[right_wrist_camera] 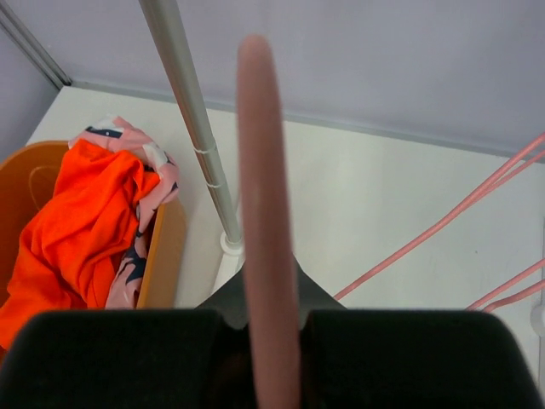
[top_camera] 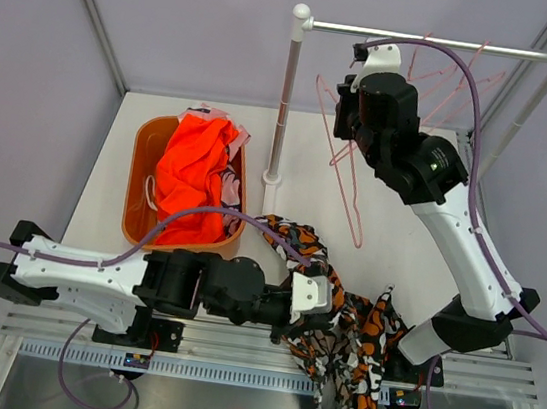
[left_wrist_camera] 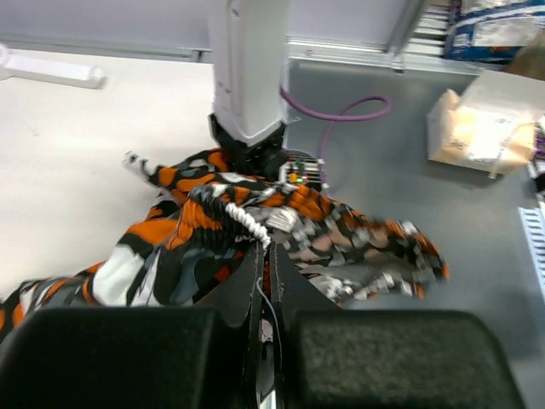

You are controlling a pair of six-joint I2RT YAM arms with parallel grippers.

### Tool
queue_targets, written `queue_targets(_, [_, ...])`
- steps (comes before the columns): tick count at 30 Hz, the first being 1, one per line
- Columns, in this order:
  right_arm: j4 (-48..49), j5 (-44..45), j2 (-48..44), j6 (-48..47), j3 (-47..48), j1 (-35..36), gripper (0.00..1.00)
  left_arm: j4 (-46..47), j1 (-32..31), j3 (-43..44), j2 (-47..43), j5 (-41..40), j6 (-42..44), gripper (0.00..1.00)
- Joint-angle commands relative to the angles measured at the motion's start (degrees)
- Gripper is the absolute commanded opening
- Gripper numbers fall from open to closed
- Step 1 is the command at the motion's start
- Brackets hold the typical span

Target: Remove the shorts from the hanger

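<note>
The black shorts with orange-and-white pattern lie crumpled at the table's near edge, partly hanging over it. My left gripper is shut on their waistband near the white drawstring. The orange shorts and the pink shorts lie in the orange basket. My right gripper is raised near the rail and shut on a pink hanger, which hangs bare below it.
A metal rail on two white posts stands at the back; its left post is beside the basket. More pink hangers hang on the rail at the right.
</note>
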Motion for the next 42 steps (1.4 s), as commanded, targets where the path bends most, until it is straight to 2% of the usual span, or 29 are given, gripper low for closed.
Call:
queue_targets(1, [-0.56,0.53,1.1,-1.44,4.36,-0.48,0.0,0.12,-0.45,3.47,-3.67,-13.14,2.19,0.0])
queue_targets(2, [-0.75,0.88,0.84,-1.53,4.1,-0.48,0.0,-0.84,-0.45,4.61,-4.02,-17.36,3.07,0.0])
queue_targets(3, [-0.84,1.15,-0.12,-1.53,3.84,-0.48,0.0,-1.81,-0.37,7.41,-4.63,-27.67,4.29,0.0])
queue_targets(6, [-1.1,1.67,-2.66,-1.36,2.08,-0.48,0.0,2.19,2.34,13.82,-4.99,-46.6,10.79,0.0])
queue_targets(7, [-1.27,1.68,-3.11,-1.35,1.47,-0.48,0.0,4.75,3.4,15.51,-5.6,-48.41,15.6,0.0])
queue_targets(9, [-2.15,1.33,-4.26,-1.09,1.29,-0.48,0.0,16.15,6.56,19.19,-6.4,-47.99,22.98,0.0])
queue_targets(10, [-2.68,1.33,-4.43,-0.92,1.46,-0.48,0.0,21.42,7.27,20.69,-6.31,-47.64,31.99,0.0])
queue_targets(11, [-3.12,1.24,-4.96,-0.83,1.55,-0.57,0.0,28.52,7.98,22.88,-5.79,-47.03,35.99,0.0])
queue_targets(12, [-4.08,1.24,-5.31,-0.83,1.64,-0.48,0.0,30.07,9.55,29.69,-4.65,-46.41,42.56,0.0])
queue_targets(15, [-5.14,1.76,-7.15,-1.0,1.03,-0.48,0.0,35.34,11.23,39.67,0.44,-43.08,51.91,0.0])
queue_targets(16, [-5.14,1.94,-7.68,-1.0,0.33,-0.48,0.0,38.05,11.41,42.91,1.33,-42.29,58.38,0.0])
queue_targets(17, [-5.23,2.2,-8.73,-1.0,0.06,-0.48,0.0,42.61,11.85,43.73,2.64,-40.62,61.06,0.0])
queue_targets(19, [-5.67,2.29,-9.53,-1.18,-0.47,-0.48,0.0,43.79,14.65,43.82,2.92,-37.81,63.45,0.0])
queue_targets(22, [-6.37,2.21,-10.23,-1.18,-0.47,-0.57,0.0,41.96,23.6,41.64,2.65,-34.63,57.24,0.0])
queue_targets(23, [-6.37,2.12,-10.76,-1.18,-0.65,-0.48,0.0,38.82,28.94,40.49,2.13,-34.46,54.52,0.0])
queue_targets(24, [-6.29,2.03,-11.11,-1.0,-0.91,-0.48,0.0,37.48,31.77,38.74,1.6,-34.11,48.05,0.0])
queue_targets(26, [-5.67,1.68,-12.07,-0.74,-2.57,-0.48,0.0,35.46,38.53,30.35,-0.06,-31.4,42.21,0.0])
queue_targets(28, [-5.23,1.5,-12.61,-0.56,-3.98,-0.48,0.0,33.44,42.68,26.0,-1.65,-29.98,33.52,0.0])
queue_targets(29, [-5.14,1.41,-12.87,-0.48,-4.33,-0.48,0.0,29.51,46.7,24.68,-1.74,-28.15,30.35,0.0])
queue_targets(30, [-5.06,1.5,-13.05,-0.39,-4.95,-0.48,0.0,27.38,48.66,22.31,-1.83,-26.56,23.97,0.0])
queue_targets(33, [-4.53,1.68,-13.66,-0.3,-6.35,-0.48,0.0,22.27,52.1,17.22,-1.04,-21.54,16.29,0.0])
queue_targets(35, [-4.44,2.2,-13.93,-0.47,-6.8,-0.48,0.0,20.78,52.19,14.22,-0.16,-23.81,13.81,0.0])
queue_targets(38, [-4.53,2.9,-14.19,-0.74,-7.15,-0.48,0.0,18.5,54.99,6.4,-0.16,-25.85,3.55,0.0])
queue_targets(40, [-4.62,2.99,-14.19,-0.83,-7.06,-0.57,0.0,18.22,57.37,-1.21,-0.33,-23.14,-5.77,0.0])
queue_targets(41, [-4.88,2.73,-14.19,-0.74,-6.89,-0.48,0.0,18.05,61.03,-3.79,-0.16,-20.77,-9.28,0.0])
queue_targets(42, [-5.23,2.56,-14.1,-0.65,-6.54,-0.48,0.0,18.04,63.42,-6.25,0.02,-18.4,-17.67,0.0])
